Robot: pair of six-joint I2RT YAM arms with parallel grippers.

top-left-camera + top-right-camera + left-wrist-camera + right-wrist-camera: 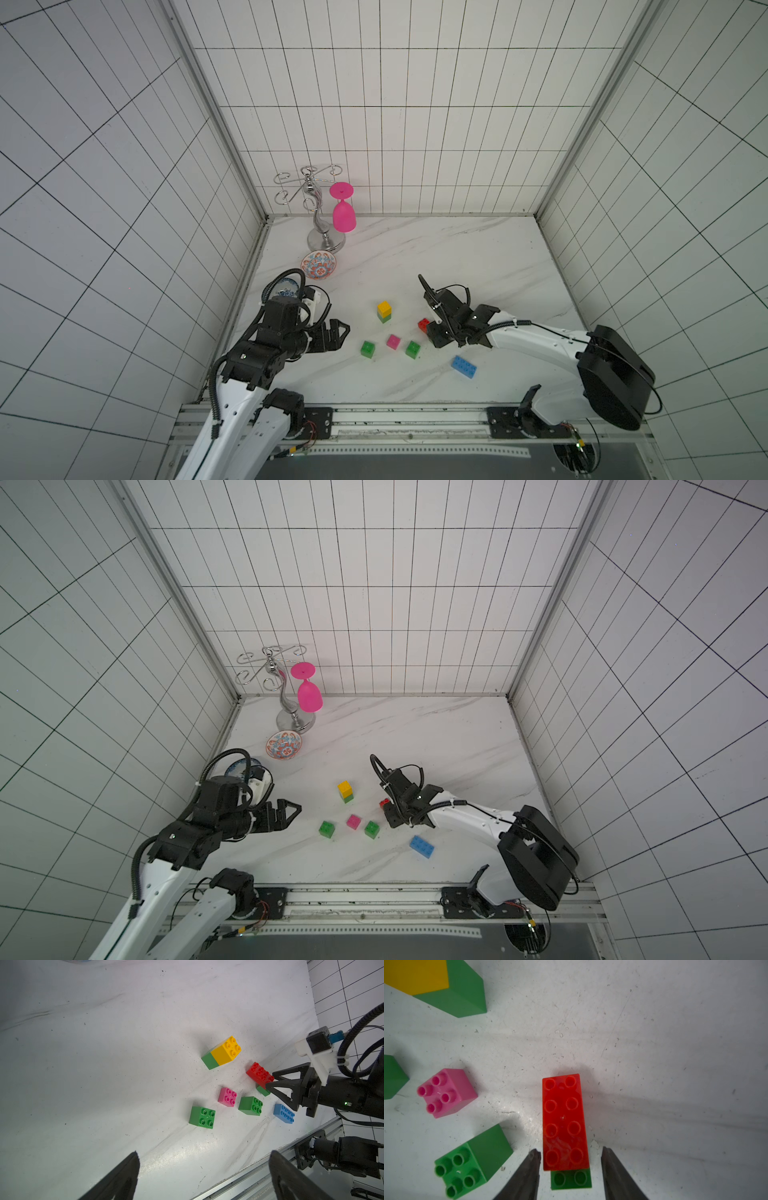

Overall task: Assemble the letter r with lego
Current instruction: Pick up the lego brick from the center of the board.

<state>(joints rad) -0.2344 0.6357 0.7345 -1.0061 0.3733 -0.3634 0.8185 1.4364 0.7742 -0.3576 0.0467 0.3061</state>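
The blue brick (464, 366) lies nearest to the robot's base, flat on the white marble-look table (478, 266) with its studs up. Its long axis runs slantwise, from near-right to far-left.

A little farther there is a loose row of three small cubes, not touching: the left green cube (368, 349), the pink cube (393, 341) and the right green cube (413, 349). All are glossy plastic with four round hollow studs on top.

The left claw (341, 337) hangs to the left of this row, apart from the left green cube. Its jaws are spread wide and nothing is between them.

The right claw (570, 1150) is low over the table, just to the right of the right green cube. Its dark pointed fingers (529, 1172) stand narrowly on both sides of one end of the red brick (563, 1122). A thin strip of table shows on each side, so they do not press it. The red brick has two rows of four studs, all facing up. Its long axis is in line with the claw and points away from it. The end between the fingers sits on the lower green cube (571, 1181), and the other end juts past it.

Farther back stands a small upright tower, the yellow cube (384, 308) on the base green cube (385, 319). At the far left are a painted bowl (318, 264) and a shiny metal rack (326, 241) with a pink glass (344, 216) hanging upside down.
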